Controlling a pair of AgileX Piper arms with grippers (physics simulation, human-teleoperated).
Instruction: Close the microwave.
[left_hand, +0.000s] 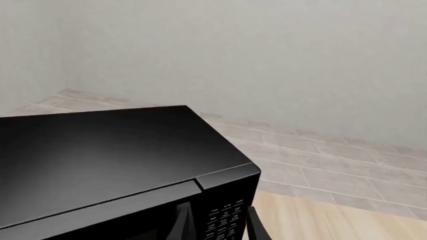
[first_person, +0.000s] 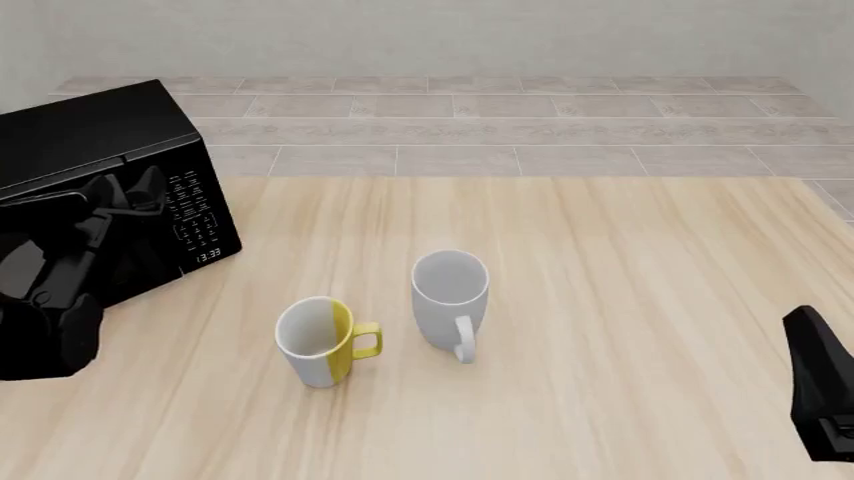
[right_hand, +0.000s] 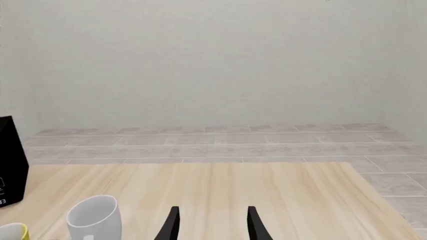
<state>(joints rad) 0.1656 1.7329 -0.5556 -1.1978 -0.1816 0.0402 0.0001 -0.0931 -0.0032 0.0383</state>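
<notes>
On the far left of the table (first_person: 601, 260) you have the microwave (first_person: 94, 130), a glossy black box which stands upright on its base, partly cut by the edge of the front view. Its long axis runs from the near left corner toward the far right, so the front face with the white button panel (first_person: 194, 215) and the small display (first_person: 210, 256) points toward you and a little to the right, in the direction of the table's middle. In the left wrist view you look down on the microwave's flat top and on the upper edge of the front, where the door meets the panel; the door there looks almost flush with the panel, but I cannot tell if it is fully shut. Your left hand (first_person: 94, 215) is right in front of the door, dark against the dark glass, and seems to touch it or to be just beside it. In the left wrist view only two dark finger parts (left_hand: 257, 227) show beside the panel, so I cannot tell how far this hand is spread. Your right hand (right_hand: 212, 222) hovers above the near right part of the table, well apart from the microwave; its two fingers are spread with bare table between them, holding nothing. Near the table's middle stand a yellow and white mug (first_person: 318, 340) and a grey mug (first_person: 449, 292), close to each other.
</notes>
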